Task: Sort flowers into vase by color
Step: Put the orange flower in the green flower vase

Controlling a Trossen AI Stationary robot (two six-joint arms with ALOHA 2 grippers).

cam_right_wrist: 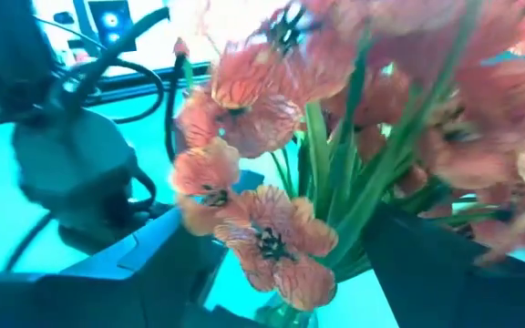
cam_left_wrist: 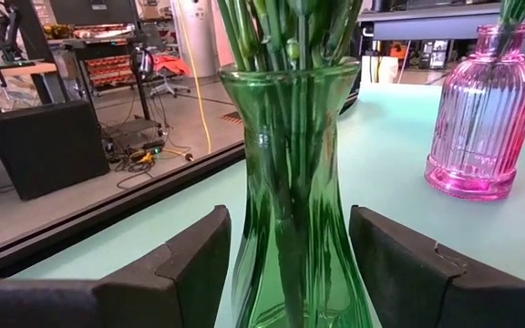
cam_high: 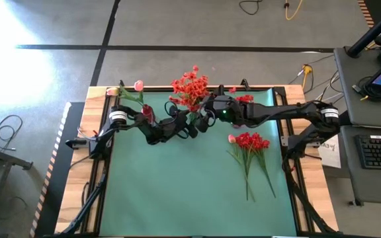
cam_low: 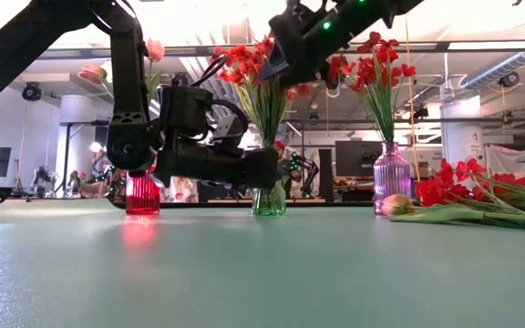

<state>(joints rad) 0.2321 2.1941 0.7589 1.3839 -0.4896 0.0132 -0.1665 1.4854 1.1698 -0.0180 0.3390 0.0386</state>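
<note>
Orange-red flowers [cam_high: 190, 86] stand with their stems in a green glass vase [cam_low: 269, 199] at the mat's far middle. My left gripper [cam_high: 192, 125] reaches in level from the left and is shut on this vase. My right gripper [cam_right_wrist: 299, 246] hovers open high at the blossoms, with green stems [cam_right_wrist: 335, 173] between its spread fingers; I cannot tell whether it touches them. Pink buds [cam_high: 137, 86] stand in a red vase [cam_low: 142, 193]. Deep red flowers [cam_low: 372, 64] stand in a pink vase [cam_low: 392, 178]. More red flowers [cam_high: 250, 142] lie on the mat. My left gripper has the green vase's narrow lower body [cam_left_wrist: 253, 264] between its two fingers [cam_left_wrist: 190, 264], one on each side. The fingers come level from the table's left. The vase stands upright with its base on the mat.
The loose red flowers and a pink bud [cam_high: 231, 139] lie right of centre, their stems pointing toward the near edge. The three vases stand in a row along the far edge. The rest of the green mat [cam_high: 177, 192] lies bare in front of them. A keyboard [cam_high: 379, 149] sits beyond the table's right side.
</note>
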